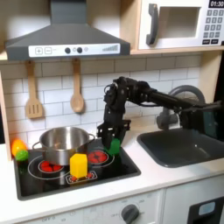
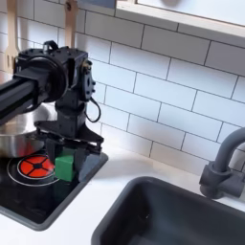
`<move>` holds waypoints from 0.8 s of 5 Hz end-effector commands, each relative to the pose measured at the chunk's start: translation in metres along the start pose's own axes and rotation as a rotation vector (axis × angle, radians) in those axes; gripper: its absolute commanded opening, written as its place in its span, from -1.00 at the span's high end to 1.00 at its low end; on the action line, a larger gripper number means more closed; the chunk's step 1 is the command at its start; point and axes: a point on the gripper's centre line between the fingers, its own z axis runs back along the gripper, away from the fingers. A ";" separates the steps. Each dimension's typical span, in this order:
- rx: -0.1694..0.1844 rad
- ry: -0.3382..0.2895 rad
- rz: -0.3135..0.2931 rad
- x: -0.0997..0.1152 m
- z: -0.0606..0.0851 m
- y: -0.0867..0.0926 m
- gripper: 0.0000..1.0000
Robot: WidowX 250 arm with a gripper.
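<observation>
White tiles backed my toy kitchen; in the first exterior view the gripper [image 1: 111, 140] hung over a green block [image 1: 114, 147] on the stove [image 1: 122, 168], right of the pot [image 1: 61, 143]; in the second exterior view its fingers [image 2: 59, 144] looked clamped on that block [image 2: 63, 167]; I judged it light, stiff, best pinched across flat sides.

The pot [image 1: 61, 143] is shiny brushed metal, and the stovetop [image 1: 122, 166] is glossy black. The green block [image 2: 63, 167] looks like smooth matt plastic, the gripper [image 2: 69, 144] matt black. A spatula and a spoon [image 1: 77, 94] look wooden against glazed white tiles [image 2: 163, 91].
</observation>
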 end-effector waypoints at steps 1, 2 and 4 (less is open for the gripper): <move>0.001 0.010 0.011 0.006 -0.005 0.001 1.00; -0.004 0.018 0.018 0.006 -0.004 0.001 -0.99; 0.005 0.030 0.017 -0.001 -0.006 0.001 -1.00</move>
